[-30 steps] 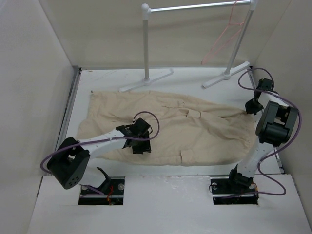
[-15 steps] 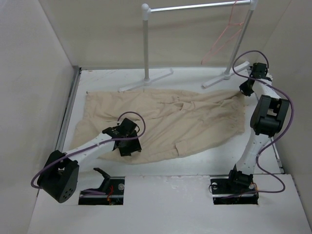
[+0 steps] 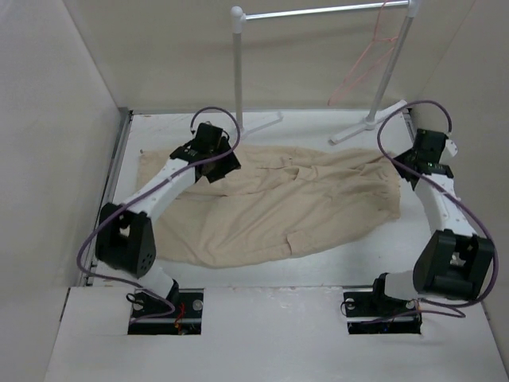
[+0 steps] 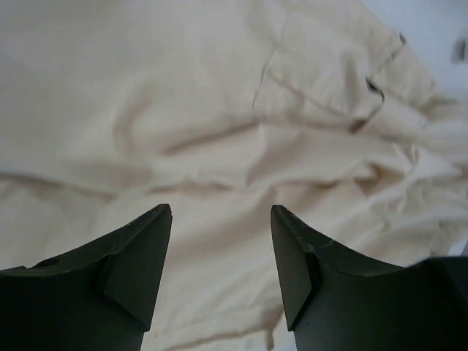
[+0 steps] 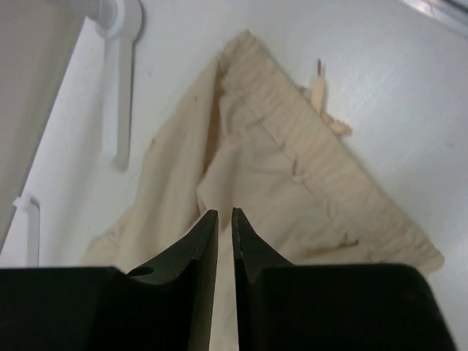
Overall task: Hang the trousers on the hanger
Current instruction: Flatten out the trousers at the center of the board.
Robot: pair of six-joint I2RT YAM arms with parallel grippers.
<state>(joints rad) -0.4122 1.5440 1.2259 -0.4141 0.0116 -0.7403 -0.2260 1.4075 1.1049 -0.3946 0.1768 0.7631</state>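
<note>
Your left jaws are standing spread with nothing between them. They are hanging over the far left part of the trousers [image 3: 278, 208], and the left wrist view is showing one pocket flap [image 4: 329, 77] just beyond the tips. Your right jaws are standing almost pressed together, with only a thin slit between them and nothing sitting in it. They are pointing down at the waist end of the cloth.

Working outward from you, your two arms are rising from the near edge of the table [image 3: 342, 264]. The left arm [image 3: 171, 181] is bending out to the left and then reaching in over the cloth, and the right arm [image 3: 442, 203] is reaching up along the right side. One pair of trousers is lying flat and rumpled across the middle of the table, legs running left and waist to the right. In the right wrist view, one drawstring end [image 5: 319, 89] is lying on the bare table just beside the waist corner.

Farther back, one white rail stand [image 3: 238, 72] is resting on its two feet near the far edge of the cloth, its two uprights carrying one bar. One hanger [image 3: 363, 72] is hanging from that bar near the right upright, well apart from the trousers and from both pairs of jaws.
</note>
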